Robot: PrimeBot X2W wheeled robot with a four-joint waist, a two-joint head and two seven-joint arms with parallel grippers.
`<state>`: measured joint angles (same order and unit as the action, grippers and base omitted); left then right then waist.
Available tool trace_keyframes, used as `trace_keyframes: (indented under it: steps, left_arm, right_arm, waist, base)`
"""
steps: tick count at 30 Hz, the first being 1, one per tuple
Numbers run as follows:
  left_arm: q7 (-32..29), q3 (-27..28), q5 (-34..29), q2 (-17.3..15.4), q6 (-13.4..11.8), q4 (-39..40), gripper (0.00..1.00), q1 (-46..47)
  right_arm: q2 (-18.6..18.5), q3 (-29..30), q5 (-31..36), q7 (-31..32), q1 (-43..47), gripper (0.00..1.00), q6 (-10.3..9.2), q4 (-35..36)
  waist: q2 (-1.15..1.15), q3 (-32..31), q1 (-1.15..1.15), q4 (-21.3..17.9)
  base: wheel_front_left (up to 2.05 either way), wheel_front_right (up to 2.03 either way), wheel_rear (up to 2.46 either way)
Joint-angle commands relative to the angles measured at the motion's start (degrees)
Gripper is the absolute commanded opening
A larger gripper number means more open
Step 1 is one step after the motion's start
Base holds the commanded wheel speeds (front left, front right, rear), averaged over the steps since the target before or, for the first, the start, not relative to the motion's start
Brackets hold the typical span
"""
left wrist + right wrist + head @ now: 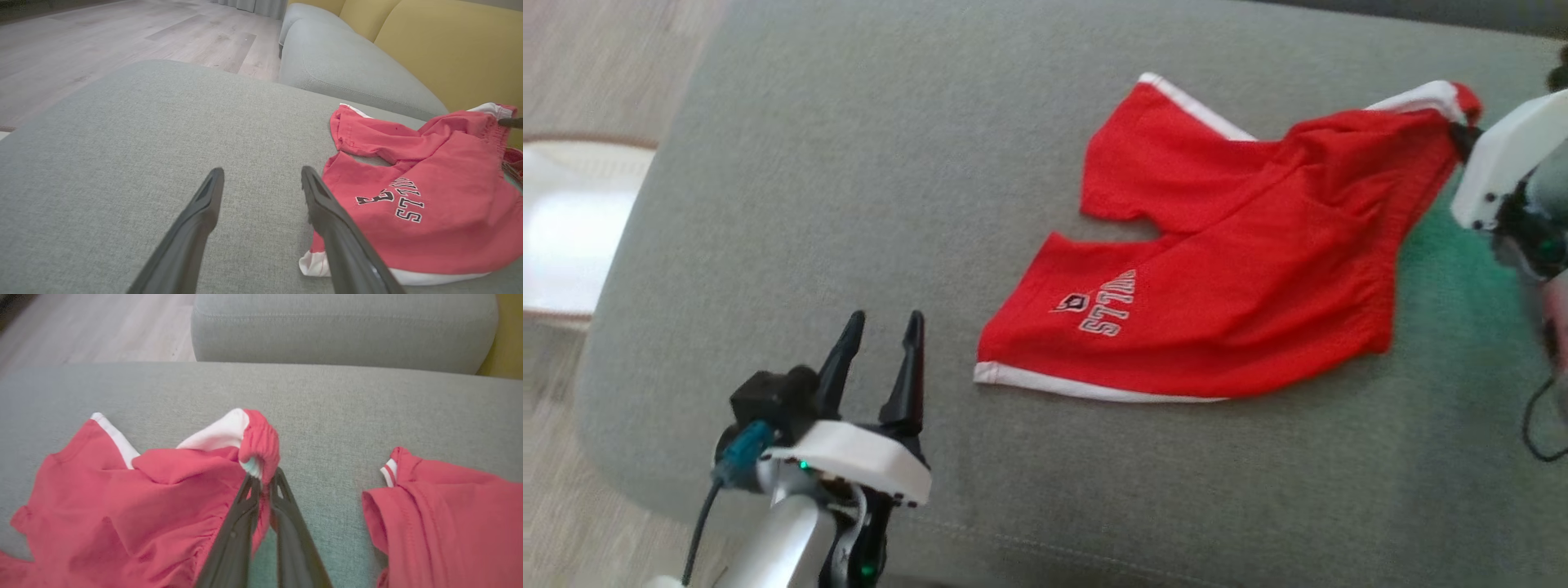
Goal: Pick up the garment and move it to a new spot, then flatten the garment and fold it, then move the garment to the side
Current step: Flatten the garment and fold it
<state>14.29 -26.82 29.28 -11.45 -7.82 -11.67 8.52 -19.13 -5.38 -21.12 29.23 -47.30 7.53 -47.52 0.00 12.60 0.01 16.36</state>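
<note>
right jaws: right gripper [263, 481] pinching the gathered waistband corner [261, 439] of the red shorts [1241, 269], upper right of head view
why: corner lifted off the cushion, likely to drag or pull the cloth taut for flattening
left jaws: left gripper [886, 318] spread, holding nothing, lower left of head view
why: sits just beside the white-trimmed leg hem [1086, 388], probably ready to take the opposite end
shorts: centre-right of head view, mostly lying down, wrinkled near the waist, legs pointing left, not folded yet
other cloth: second red garment [449, 506] right of right wrist view, apart from shorts
surface: grey fabric cushion [849, 163], soft, cloth may drag
room: wood floor [122, 32], grey sofa seat [347, 69], yellow backrest [449, 49]
</note>
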Motion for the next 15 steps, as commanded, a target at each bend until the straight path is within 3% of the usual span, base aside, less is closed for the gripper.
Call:
trace_keyframes:
  steps: [1, 4, 5, 6, 10, 15]
  left_arm:
    - [0.69, 2.24, -0.66, -0.14, 0.48, 1.16, 1.0, 2.91]
    - [0.7, 2.56, -1.28, 0.66, 1.1, 0.49, 1.0, 3.55]
    - [0.7, 2.72, -1.47, 0.84, 1.26, 0.24, 1.0, 3.6]
    - [0.7, 2.92, -1.65, 0.97, 1.35, -0.01, 1.0, 3.56]
    - [0.7, 3.44, -2.39, 0.96, 1.89, -0.99, 1.0, 3.23]
    - [0.7, 4.24, -3.0, 0.43, 2.15, -1.15, 1.0, 2.4]
  right_arm:
    - [-1.0, -0.94, 0.11, -0.19, -3.05, 0.0, -0.04, 0.38]
    - [-1.49, -0.75, 0.34, -0.65, -5.74, 0.0, -0.04, -3.63]
    - [-1.43, -0.72, 0.58, -0.72, -6.37, 0.46, -0.04, -5.09]
    - [-1.15, -0.75, 0.73, -1.28, -6.86, 1.0, -0.04, -6.26]
    - [0.68, -0.96, 0.59, -7.47, -7.28, 1.0, -0.04, -8.49]
    - [3.21, -3.69, -1.49, -18.57, -4.69, 1.0, -0.04, -6.1]
  waist:
    - [0.0, 2.39, -0.01, 2.54]
    - [0.0, 2.86, -0.01, 3.36]
    - [0.0, 2.78, -0.01, 3.39]
    - [0.0, 2.51, -0.01, 3.25]
    - [0.0, 0.45, -0.01, 1.68]
    - [0.0, -3.44, -0.01, -2.04]
  base:
    - [0.0, 0.0, 0.0]
    - [0.0, 0.0, 0.0]
    - [0.0, 0.0, 0.0]
    - [0.0, 0.0, 0.0]
    - [0.0, 0.0, 0.0]
    - [0.0, 0.0, 0.0]
